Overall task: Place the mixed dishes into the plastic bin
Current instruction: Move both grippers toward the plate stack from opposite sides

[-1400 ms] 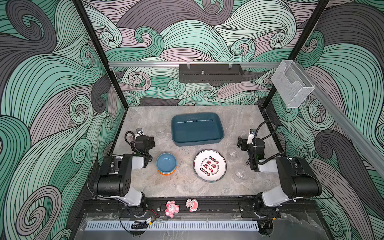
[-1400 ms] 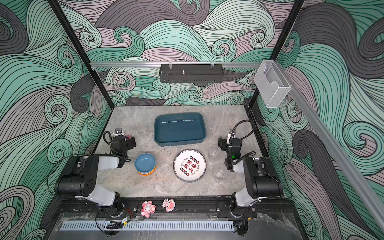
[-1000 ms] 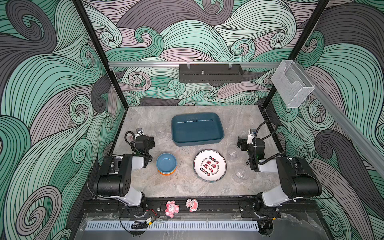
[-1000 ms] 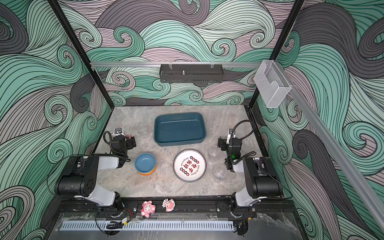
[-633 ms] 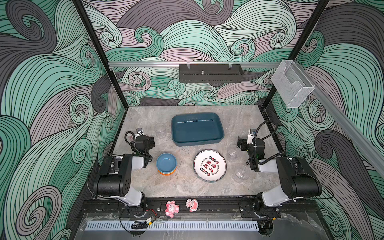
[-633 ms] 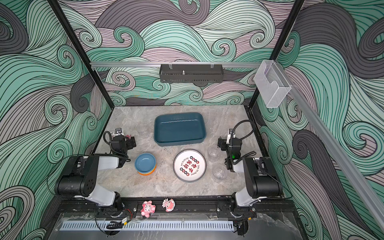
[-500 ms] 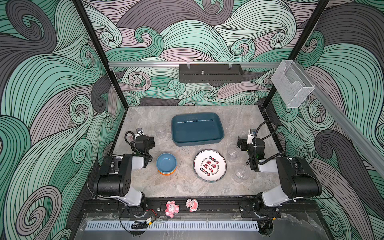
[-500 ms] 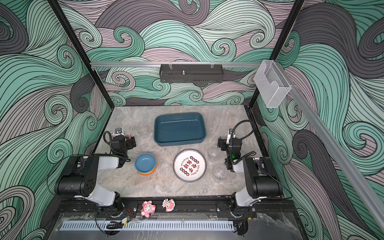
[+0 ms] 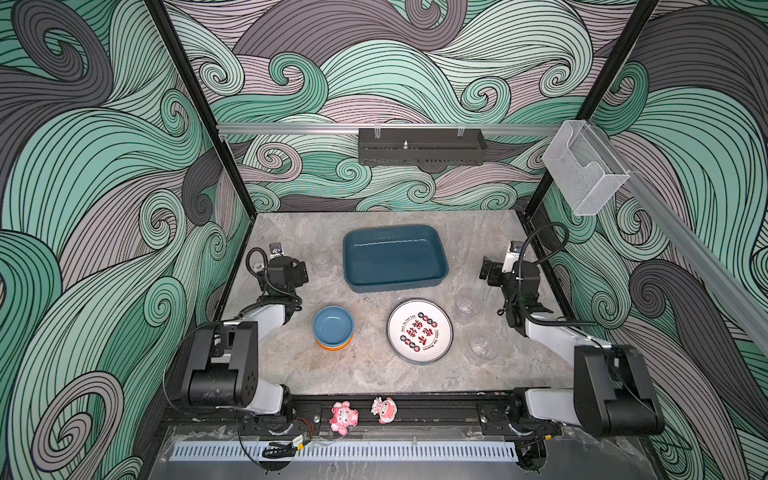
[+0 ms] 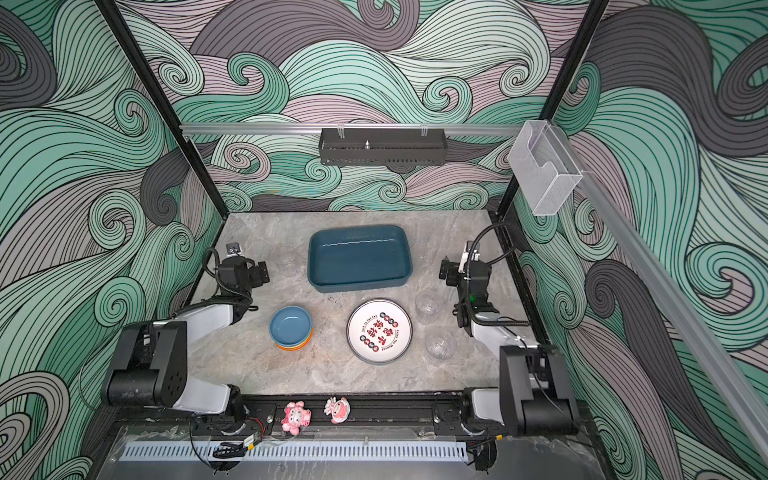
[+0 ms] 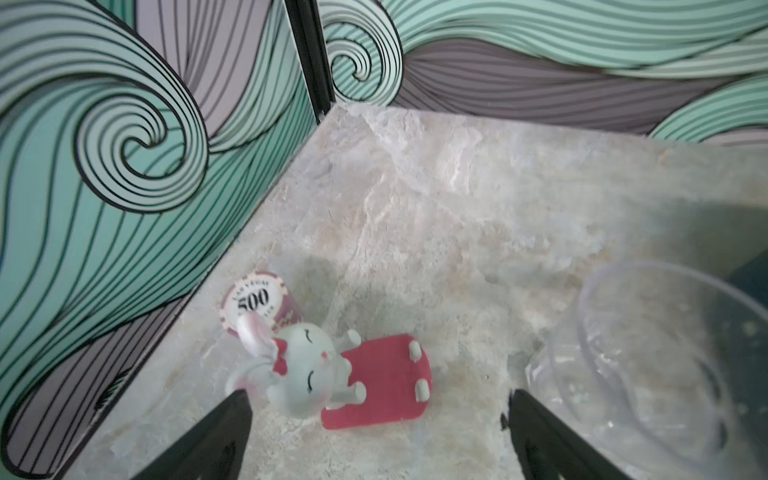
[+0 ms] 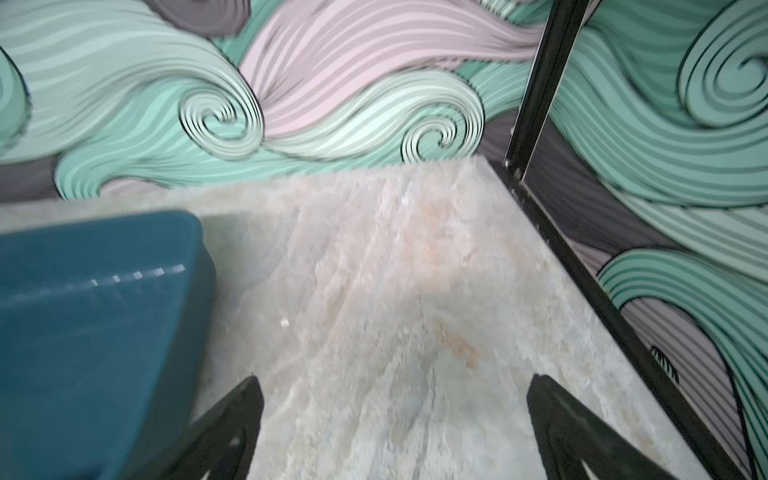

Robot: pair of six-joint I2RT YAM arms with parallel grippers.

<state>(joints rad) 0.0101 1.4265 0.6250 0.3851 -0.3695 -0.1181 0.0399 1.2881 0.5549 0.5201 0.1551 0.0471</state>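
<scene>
The plastic bin (image 9: 395,257) (image 10: 359,259), a dark teal tub, sits empty at mid-table, and its corner shows in the right wrist view (image 12: 91,316). In front of it lie a white lettered plate (image 9: 419,330) (image 10: 379,330) and a stack of small bowls (image 9: 333,326) (image 10: 290,326), blue on top. Two clear glasses (image 9: 464,308) (image 9: 482,348) stand right of the plate. A third glass (image 9: 322,262) (image 11: 665,353) stands left of the bin, beside my left gripper (image 9: 286,266) (image 11: 377,395). Both it and my right gripper (image 9: 505,270) (image 12: 395,379) are open and hold nothing.
A bunny figurine (image 11: 307,374) on a red base lies by a poker chip (image 11: 253,297) in front of the left gripper, near the left wall. Two pink figurines (image 9: 344,417) sit on the front rail. A black shelf (image 9: 422,145) and a white mesh box (image 9: 584,174) hang on the walls.
</scene>
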